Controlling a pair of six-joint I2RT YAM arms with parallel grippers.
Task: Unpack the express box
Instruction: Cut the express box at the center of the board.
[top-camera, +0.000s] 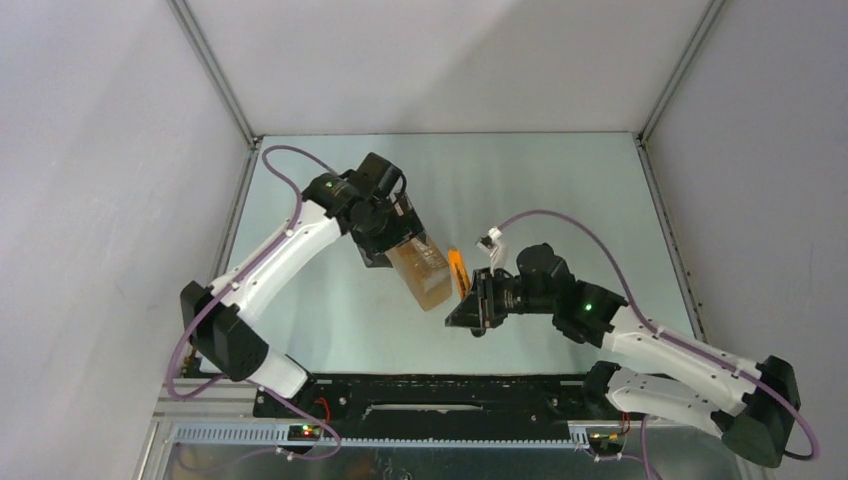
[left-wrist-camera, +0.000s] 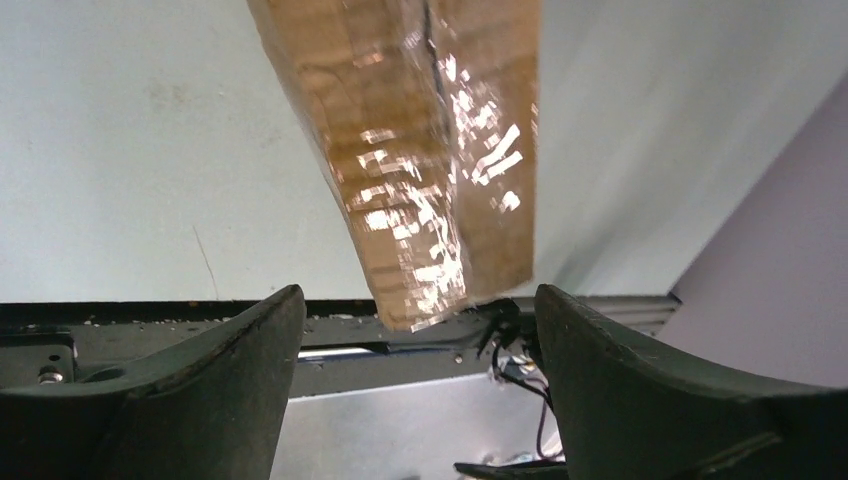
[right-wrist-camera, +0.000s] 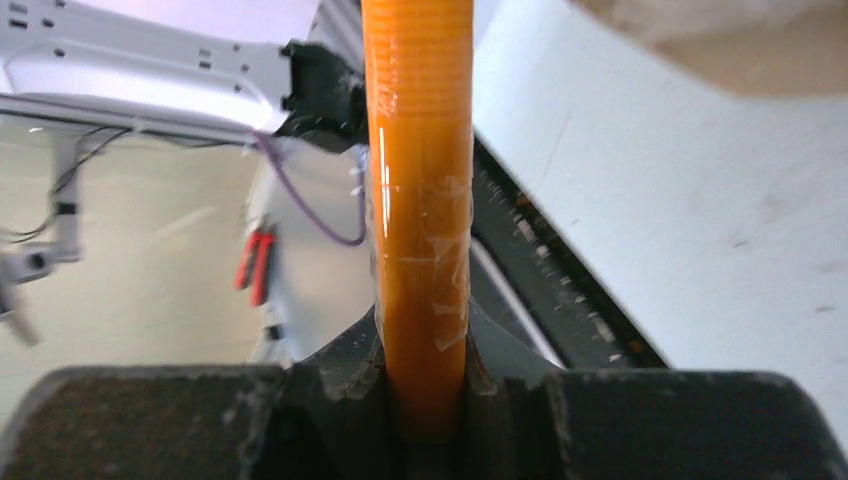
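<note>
Brown express box (left-wrist-camera: 400, 180), taped seam (left-wrist-camera: 432, 60): left wrist and top external

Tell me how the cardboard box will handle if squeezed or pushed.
The express box is wrapped in glossy tape that glints in the left wrist view, so it may well slip in the left tool. It is flat-sided cardboard, so it is likely stiff and light and should slide rather than roll. Its walls may dent under a hard squeeze.
</note>
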